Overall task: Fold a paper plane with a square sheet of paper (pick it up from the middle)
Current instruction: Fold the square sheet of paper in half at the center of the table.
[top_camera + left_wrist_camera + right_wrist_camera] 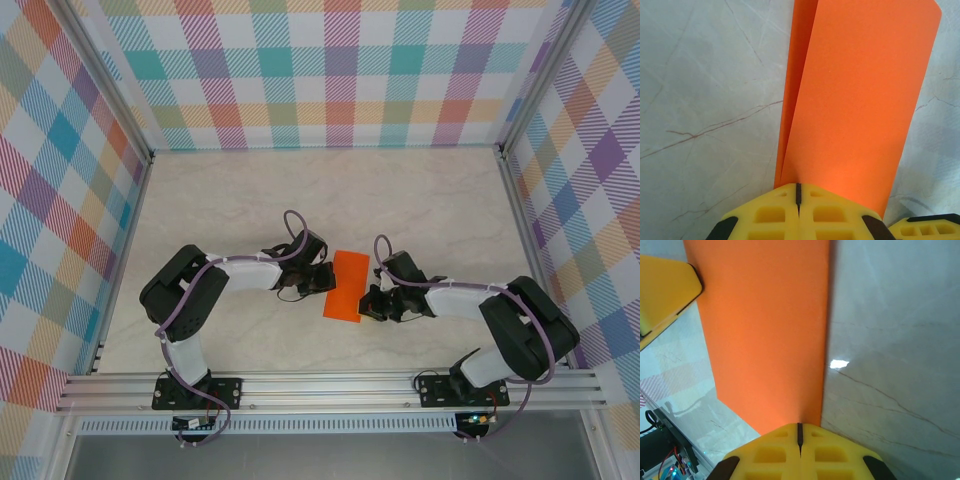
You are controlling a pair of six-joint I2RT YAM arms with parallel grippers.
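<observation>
Paper (349, 286) sits at the middle of the counter (250, 200). In your top view it reads as a narrow orange strip, with its long axis running from about 1 o'clock to 7 o'clock. The left tool (322, 281) meets it on its 9 o'clock side and the right tool (373, 300) on its 4 o'clock side, so the strip lies between the two. Checked walls (340, 70) close the counter in at 9, 12 and 3 o'clock.

From the left wrist you see the left tool (798, 192) clenched, its yellow fingers (775, 215) pressed together with only a thin seam between them. The paper (860, 95) comes out at that seam and runs away toward 12 o'clock. It is folded: a second layer peeks out along its 9 o'clock edge. One finger of the right tool shows at the 5 o'clock corner, just beside the paper's near corner.

From the right wrist, the right tool (799, 432) is clenched the same way, and the paper (765, 335) leaves its tips toward 11 o'clock. The paper's straight 3 o'clock edge lines up with the seam. One finger of the left tool sits at the 10 o'clock corner, against the paper's far side.

Both tools grasp the paper. You cannot tell whether the strip touches the counter or hangs just above it.
</observation>
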